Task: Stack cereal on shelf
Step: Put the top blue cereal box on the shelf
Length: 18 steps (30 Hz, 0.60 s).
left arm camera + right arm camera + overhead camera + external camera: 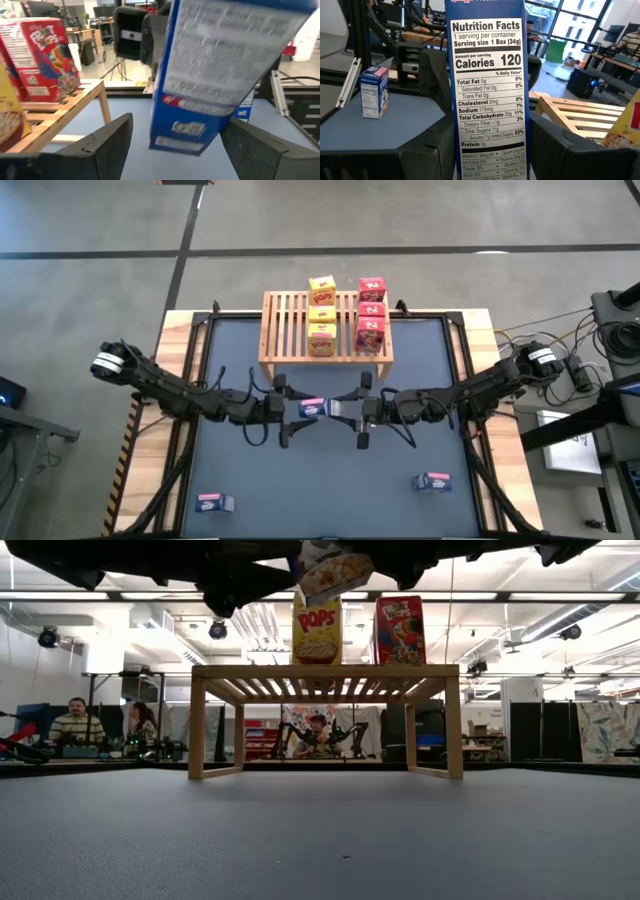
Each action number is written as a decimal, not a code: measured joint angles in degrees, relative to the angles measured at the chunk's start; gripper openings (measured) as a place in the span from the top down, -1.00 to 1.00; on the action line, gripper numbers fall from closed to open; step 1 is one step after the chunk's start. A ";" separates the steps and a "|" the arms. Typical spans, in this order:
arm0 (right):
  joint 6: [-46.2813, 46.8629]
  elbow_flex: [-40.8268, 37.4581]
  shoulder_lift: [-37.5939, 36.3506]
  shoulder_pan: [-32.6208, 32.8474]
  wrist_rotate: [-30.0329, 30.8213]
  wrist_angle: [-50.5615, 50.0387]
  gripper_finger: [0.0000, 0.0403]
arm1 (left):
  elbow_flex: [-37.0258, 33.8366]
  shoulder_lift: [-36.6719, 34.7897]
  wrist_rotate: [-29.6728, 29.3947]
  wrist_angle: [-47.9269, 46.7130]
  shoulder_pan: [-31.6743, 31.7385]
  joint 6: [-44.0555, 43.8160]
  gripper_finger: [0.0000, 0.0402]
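Blue cereal box [311, 408] held in mid-air between the two grippers, in front of the shelf [290, 330].

The right gripper [345, 411] pinches the box, whose nutrition panel fills its wrist view between the fingers [432, 150]; the left gripper [292, 411] reaches in from the other side, fingers [107, 142] spread apart and clear of the tilted box. Both arms stretch inward and meet at the table's middle. On the slatted shelf stand three yellow boxes [322, 315] in a row and three red boxes [371, 312] beside them. Two more blue boxes sit on the dark mat [320, 490], one near the left front [214, 503], one near the right front [432, 481].
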 joint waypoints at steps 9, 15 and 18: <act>0.44 0.00 0.00 -0.74 -0.18 0.04 0.10 | 0.00 -0.07 1.40 1.00 0.12 0.81 -0.15; 0.39 0.00 1.23 -0.79 -0.24 0.25 0.10 | 0.11 0.49 1.19 1.27 0.22 0.83 -0.10; 0.67 0.00 2.01 -1.03 -0.22 0.80 0.10 | 0.29 1.01 1.07 1.21 0.68 0.83 -0.09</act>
